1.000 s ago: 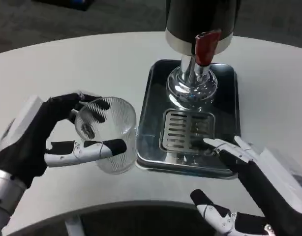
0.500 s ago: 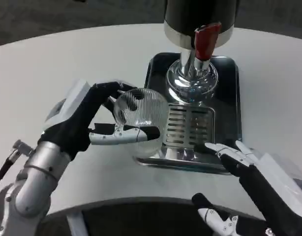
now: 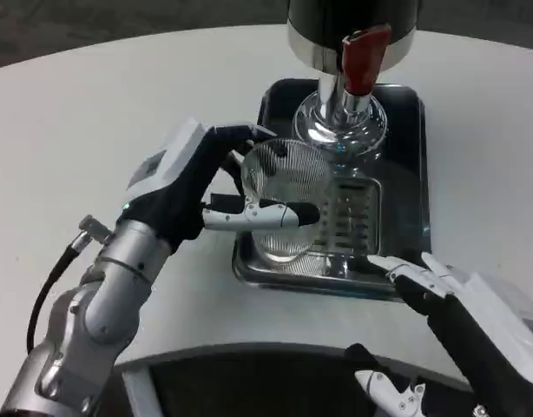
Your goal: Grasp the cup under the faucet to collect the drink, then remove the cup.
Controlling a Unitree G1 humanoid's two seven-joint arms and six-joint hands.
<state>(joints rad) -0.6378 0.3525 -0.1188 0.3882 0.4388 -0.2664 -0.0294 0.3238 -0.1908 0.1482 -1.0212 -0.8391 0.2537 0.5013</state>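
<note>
My left hand (image 3: 193,187) grips a clear ribbed cup (image 3: 288,195) and holds it over the left part of the metal drip tray (image 3: 397,261), tilted toward me. The cup looks empty. It sits just left of and below the dispenser's red tap lever (image 3: 362,59) and chrome spout base (image 3: 340,126). My right hand (image 3: 462,326) hovers at the tray's near right corner with its fingers spread, holding nothing.
The dark dispenser body (image 3: 349,22) stands at the back of the tray. A slotted grate (image 3: 352,217) lies in the tray beside the cup. The white round table (image 3: 93,113) spreads to the left, its near edge (image 3: 249,352) close to my arms.
My left hand has carried the cup rightward from the bare table onto the tray, close to the spout. The right hand has stayed near the tray's front corner.
</note>
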